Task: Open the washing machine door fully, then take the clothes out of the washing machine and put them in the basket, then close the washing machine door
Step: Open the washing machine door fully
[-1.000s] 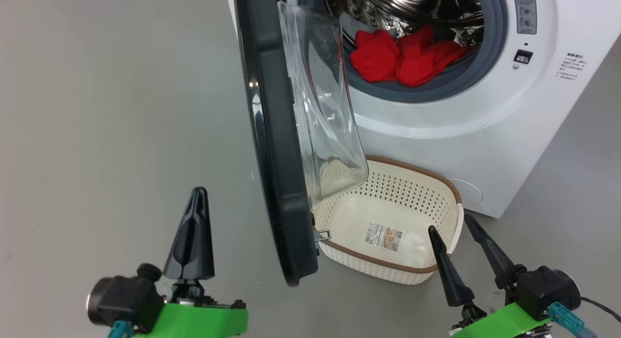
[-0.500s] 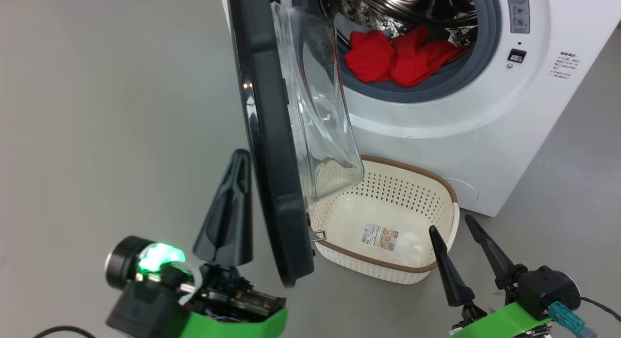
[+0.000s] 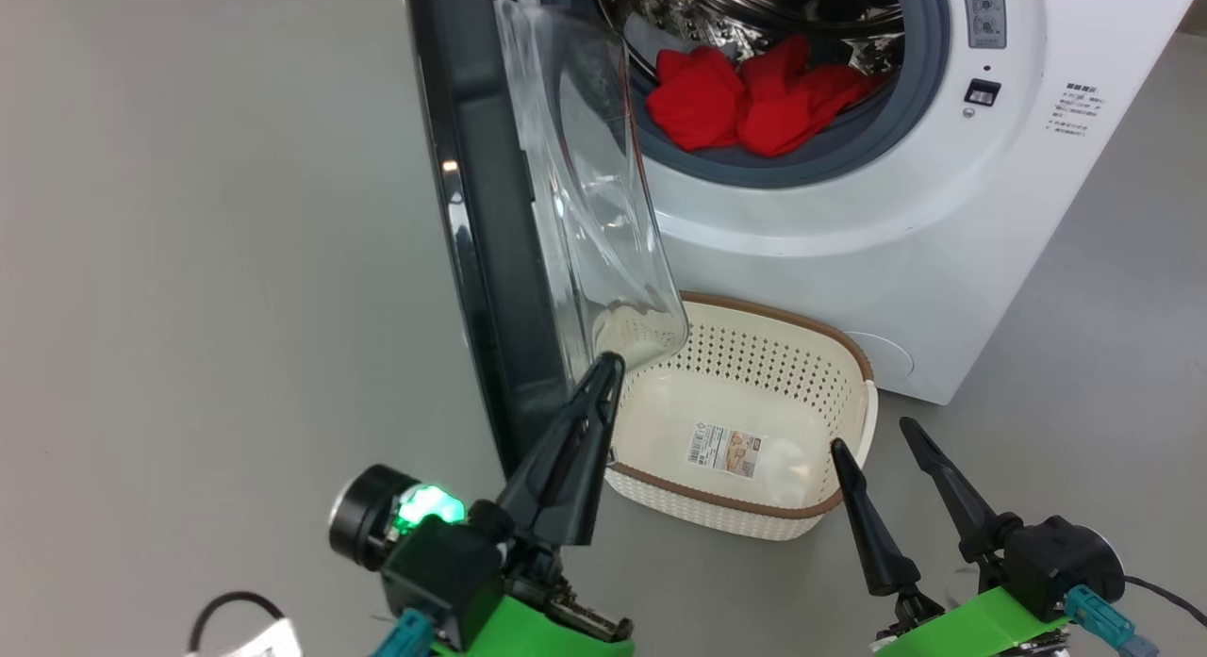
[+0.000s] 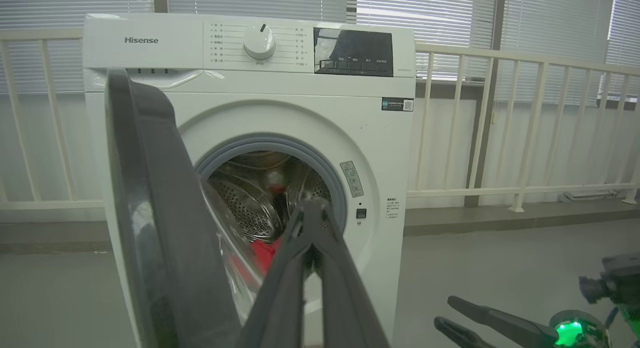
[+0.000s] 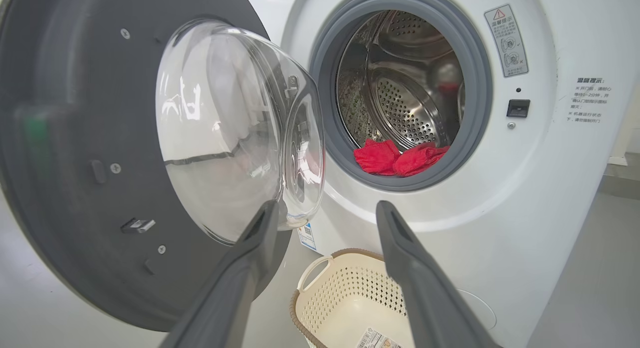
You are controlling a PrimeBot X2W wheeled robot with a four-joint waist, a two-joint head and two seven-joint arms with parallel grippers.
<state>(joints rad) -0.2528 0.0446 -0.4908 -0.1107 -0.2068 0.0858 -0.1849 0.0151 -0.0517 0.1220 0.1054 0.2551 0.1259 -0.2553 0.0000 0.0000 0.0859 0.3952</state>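
Swung in from the left, the shut, empty left pincer (image 3: 606,365) is now set at the door's (image 3: 471,214) inner side, contact unclear. The right pincer (image 3: 869,434) is held wide open, empty, beside the basket (image 3: 754,511). Opening is judged unfinished: the door must be pushed wider, since its bowl (image 3: 585,167) overhangs the basket. Beyond, the clothes (image 3: 745,106) lie in the machine (image 3: 849,261).

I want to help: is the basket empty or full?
Empty. Only a paper label lies in the basket; the red clothes sit inside the washing machine.
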